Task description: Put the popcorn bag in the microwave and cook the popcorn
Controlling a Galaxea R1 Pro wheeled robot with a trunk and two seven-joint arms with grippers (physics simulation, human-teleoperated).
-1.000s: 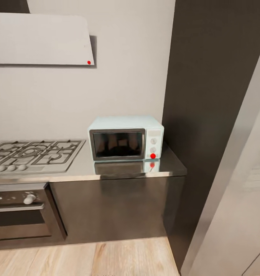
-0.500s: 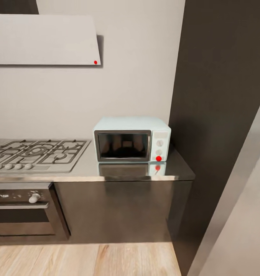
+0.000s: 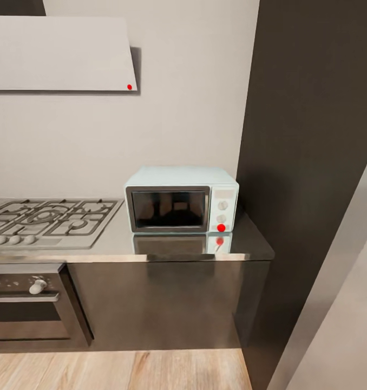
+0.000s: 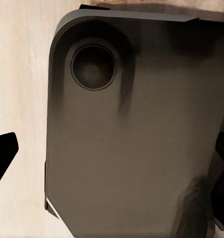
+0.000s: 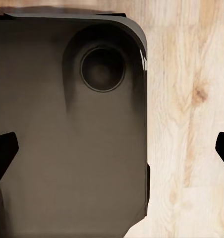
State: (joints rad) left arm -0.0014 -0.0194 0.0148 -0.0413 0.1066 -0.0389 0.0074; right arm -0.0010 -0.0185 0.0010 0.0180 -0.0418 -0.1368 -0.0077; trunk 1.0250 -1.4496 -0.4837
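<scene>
Camera shift only: microwave (image 3: pixel 181 199) now a bit left in head view versus 0.5 s ago, door shut, light red, on worktop (image 3: pixel 118 246) right of hob (image 3: pixel 48 216). Bag location: can't tell. Both wrists' fingers (image 4: pixel 3 153) (image 5: pixel 3 148) spread, holding nothing.

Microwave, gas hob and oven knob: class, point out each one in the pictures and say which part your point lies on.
microwave (image 3: pixel 170 208), head view, on the dark glass door.
gas hob (image 3: pixel 48 215), head view, on the grey grates.
oven knob (image 3: pixel 37 287), head view, on the pale knob of the black oven's panel.
</scene>
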